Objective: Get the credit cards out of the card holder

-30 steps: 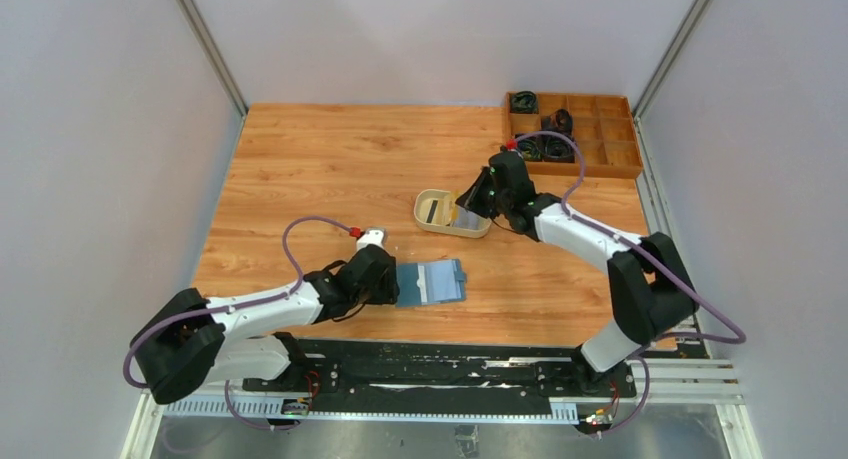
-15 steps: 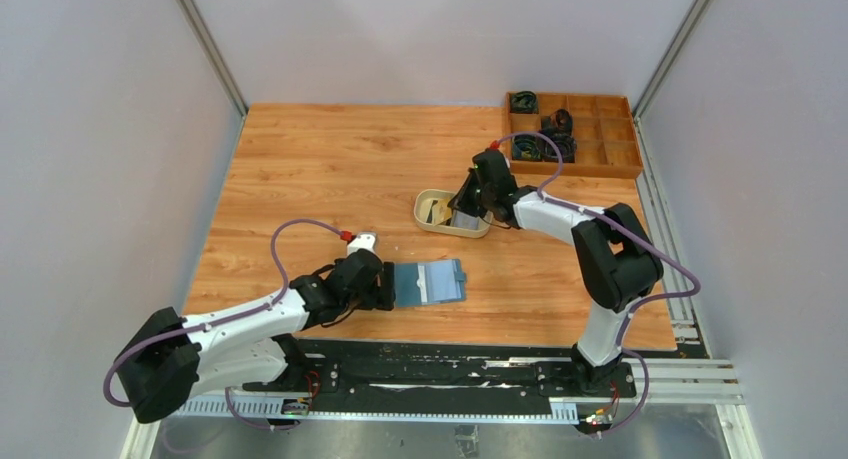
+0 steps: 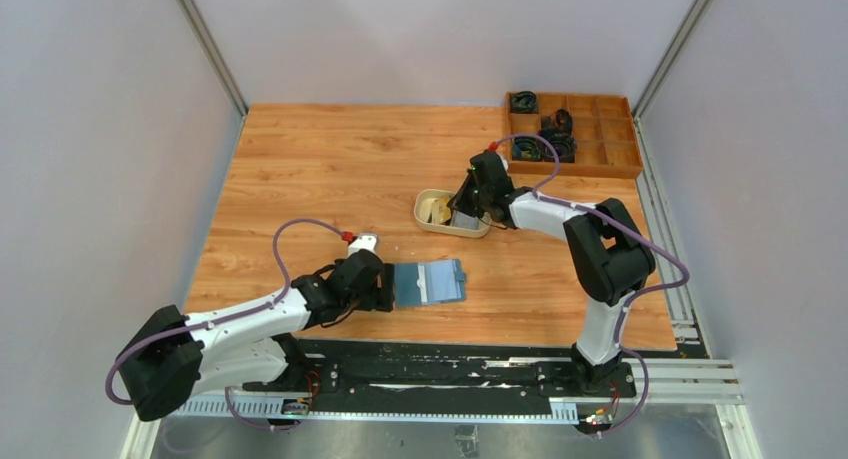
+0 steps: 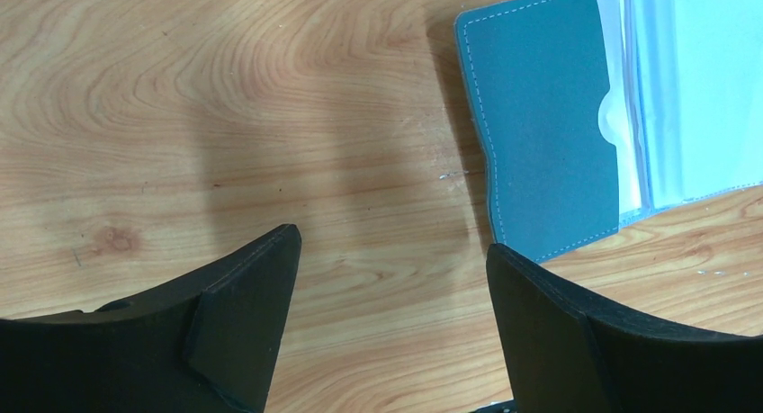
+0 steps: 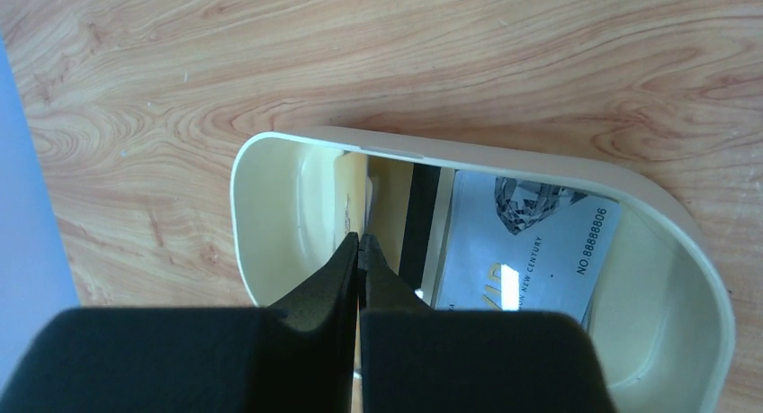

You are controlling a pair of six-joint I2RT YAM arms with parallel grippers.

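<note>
Wood table (image 3: 330, 159): card holder (image 3: 430, 281) spread flat — slots reachable.
Left gripper (image 4: 391, 242): jaws parted, empty.
Right gripper (image 5: 360, 237): jaws closed over tray (image 5: 270, 215) — credit cards (image 5: 531, 242) collect there.

Looking like a robotics lab test booth rather than a home or shop. Closing in a wood-grain table (image 3: 330, 169) with blank grey walls (image 3: 90, 129) and bare metal corner posts (image 3: 205, 44). Carrying a left arm (image 3: 250, 317) and a right arm (image 3: 545, 214), both white and black, bolted to a black base plate (image 3: 440, 374) over slotted aluminium rails (image 3: 400, 407) at the near edge. Trailing purple cables (image 3: 290, 241) along both. Keeping coiled cables (image 3: 545, 147) sorted in a wooden divided box (image 3: 610, 169).
</note>
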